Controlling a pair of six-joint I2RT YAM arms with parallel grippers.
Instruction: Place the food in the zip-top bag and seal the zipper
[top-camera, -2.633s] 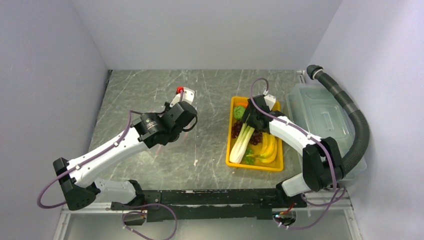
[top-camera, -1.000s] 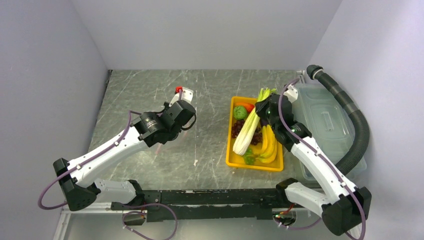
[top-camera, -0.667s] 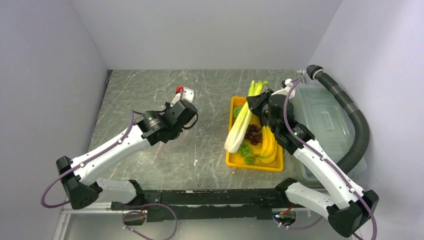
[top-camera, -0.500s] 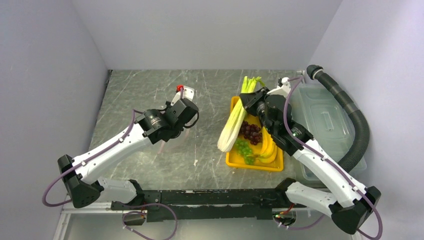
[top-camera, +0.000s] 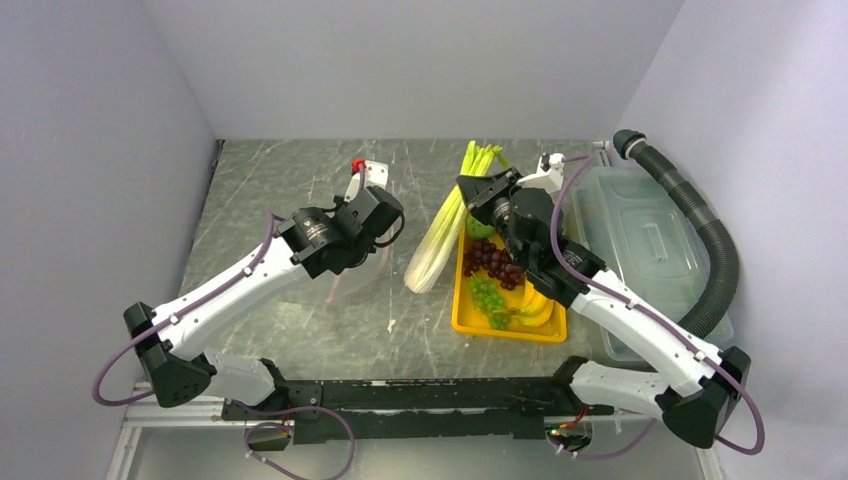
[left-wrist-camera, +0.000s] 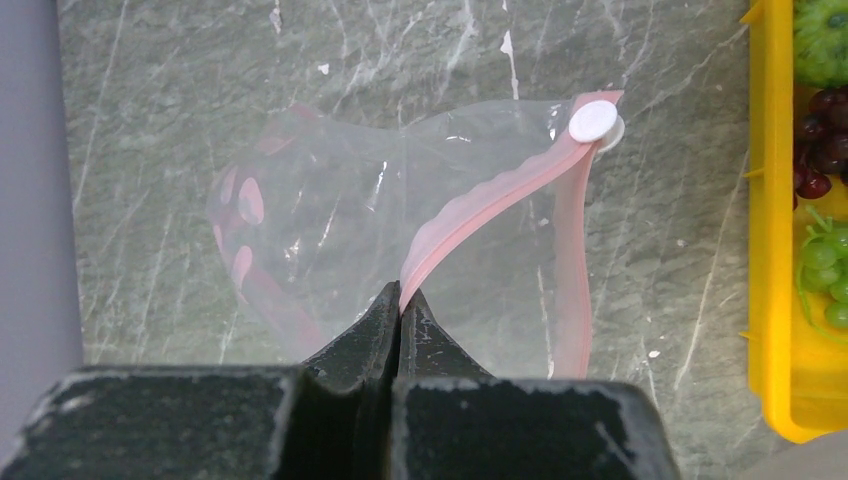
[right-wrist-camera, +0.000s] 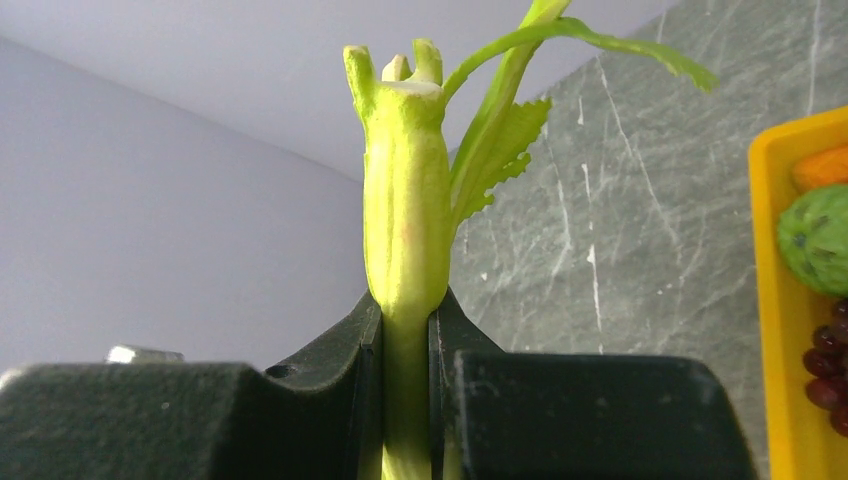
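Observation:
My right gripper (top-camera: 472, 190) (right-wrist-camera: 405, 312) is shut on the pale green celery stalk (top-camera: 438, 232) (right-wrist-camera: 404, 200), which hangs above the table just left of the yellow tray (top-camera: 462, 312). Purple grapes (top-camera: 490, 258), green grapes (top-camera: 487, 297) and bananas (top-camera: 537, 300) lie in that tray. My left gripper (top-camera: 368, 228) (left-wrist-camera: 400, 296) is shut on the pink zipper (left-wrist-camera: 480, 192) of the clear zip-top bag (left-wrist-camera: 320, 225) (top-camera: 352, 282), holding one lip up. The bag's mouth gapes, with a white slider (left-wrist-camera: 593, 120) at its far end. The celery's pale lower end hangs right of the bag.
A translucent lidded bin (top-camera: 640, 240) stands right of the tray, with a black corrugated hose (top-camera: 718, 255) curving over it. Grey walls close in the left, back and right. The left wrist view catches the tray's edge (left-wrist-camera: 762, 250) and its grapes (left-wrist-camera: 822, 268).
The right arm has lifted the celery out of the tray and carried it left toward the bag. The left arm has shifted slightly right and away from its base, still holding the zipper.

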